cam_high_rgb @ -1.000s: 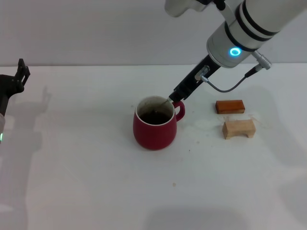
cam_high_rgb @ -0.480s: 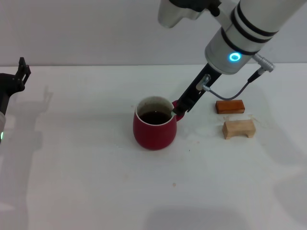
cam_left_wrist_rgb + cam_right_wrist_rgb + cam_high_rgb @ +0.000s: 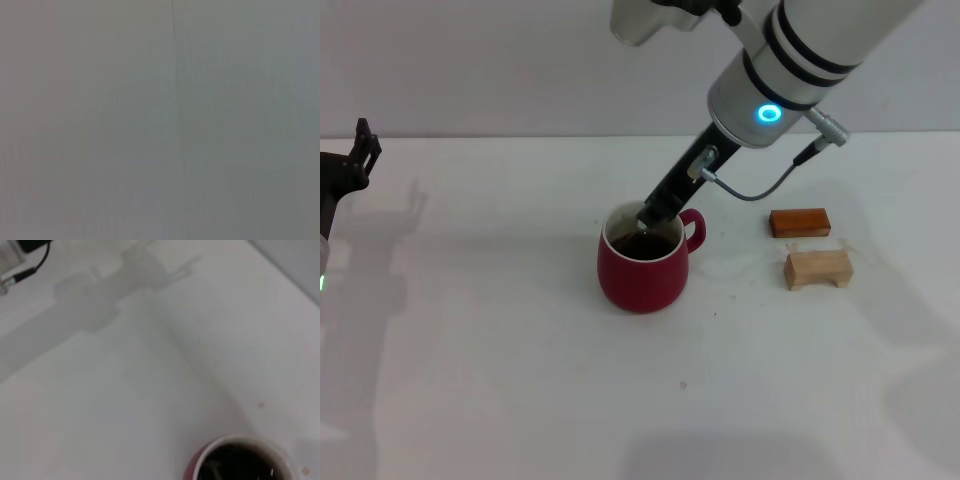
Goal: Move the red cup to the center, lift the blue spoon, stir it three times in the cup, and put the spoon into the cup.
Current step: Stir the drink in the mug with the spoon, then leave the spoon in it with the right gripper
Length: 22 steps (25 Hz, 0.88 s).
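The red cup point(image 3: 640, 272) stands on the white tabletop near the middle, handle to the right, dark liquid inside. My right gripper point(image 3: 653, 213) reaches down from the upper right, its tip just over the cup's mouth. It is shut on the blue spoon point(image 3: 644, 224); only a short grey bit shows below the fingers, dipping into the liquid. The right wrist view shows the cup point(image 3: 240, 460) from above with a pale shape point(image 3: 215, 471) in the liquid. My left gripper point(image 3: 360, 150) is parked at the far left edge.
An orange wooden block point(image 3: 800, 222) and a tan wooden block point(image 3: 818, 268) lie to the right of the cup. A grey cable point(image 3: 760, 190) loops under the right arm. The left wrist view shows only plain grey.
My right gripper moved a little left from the cup's handle side, and its tip now sits over the cup's mouth. The cup and the blocks have not moved.
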Each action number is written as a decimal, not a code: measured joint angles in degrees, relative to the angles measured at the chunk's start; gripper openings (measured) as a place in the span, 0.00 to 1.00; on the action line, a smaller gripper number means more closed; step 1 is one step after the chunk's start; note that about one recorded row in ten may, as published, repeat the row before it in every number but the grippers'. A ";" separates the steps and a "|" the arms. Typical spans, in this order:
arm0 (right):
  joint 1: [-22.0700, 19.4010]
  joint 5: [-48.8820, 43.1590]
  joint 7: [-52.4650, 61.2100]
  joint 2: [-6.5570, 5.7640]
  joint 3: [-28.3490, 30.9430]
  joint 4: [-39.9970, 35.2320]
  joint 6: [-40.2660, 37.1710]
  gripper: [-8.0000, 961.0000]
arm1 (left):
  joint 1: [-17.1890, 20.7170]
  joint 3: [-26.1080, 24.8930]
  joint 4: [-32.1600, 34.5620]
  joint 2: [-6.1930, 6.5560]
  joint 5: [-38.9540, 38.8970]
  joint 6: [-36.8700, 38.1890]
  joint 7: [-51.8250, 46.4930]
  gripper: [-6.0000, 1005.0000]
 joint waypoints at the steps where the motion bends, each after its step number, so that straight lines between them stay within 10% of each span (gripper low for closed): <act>1: 0.27 -0.15 0.11 0.00 -0.09 -0.44 -0.63 0.29 | 0.02 0.00 0.00 0.00 0.01 0.01 -0.02 0.85; 22: 1.47 -4.14 0.86 -0.17 0.13 -1.02 3.32 0.30 | -0.11 0.00 0.00 0.00 0.06 0.05 -0.08 0.85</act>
